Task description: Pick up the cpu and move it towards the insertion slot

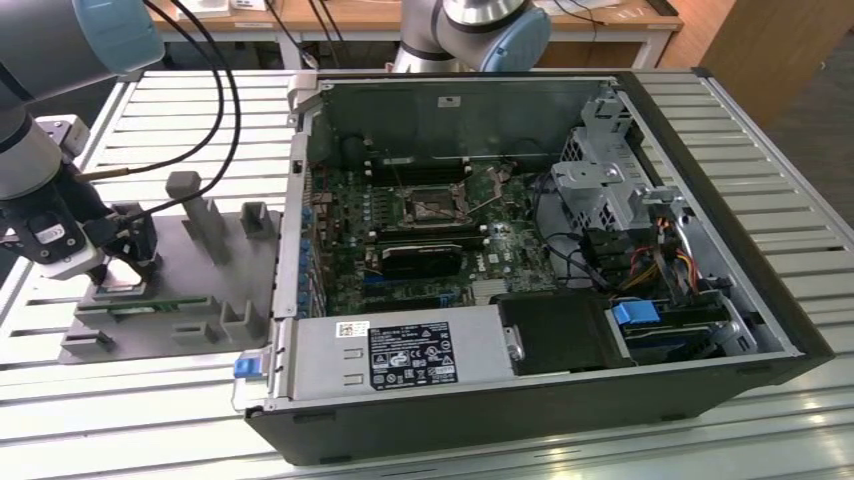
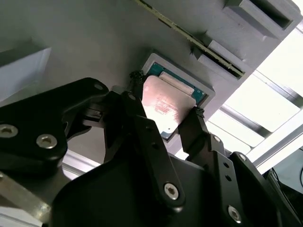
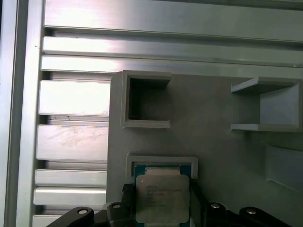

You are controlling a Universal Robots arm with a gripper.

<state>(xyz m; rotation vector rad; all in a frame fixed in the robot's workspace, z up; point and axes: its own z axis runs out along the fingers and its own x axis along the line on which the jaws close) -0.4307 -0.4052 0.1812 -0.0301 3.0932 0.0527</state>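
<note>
While over the grey tray, cpu (silvery top) in the gripper.

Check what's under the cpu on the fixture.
The cpu sits in a raised grey frame on the grey fixture plate; a teal-green edge shows beside its metal top. Whatever lies directly beneath the chip is covered by it.

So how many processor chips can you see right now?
1. The chip is between the claw's fingers, over its pocket on the grey tray at the exterior view's left. The socket in the computer case shows a dark centre, no chip.
</note>
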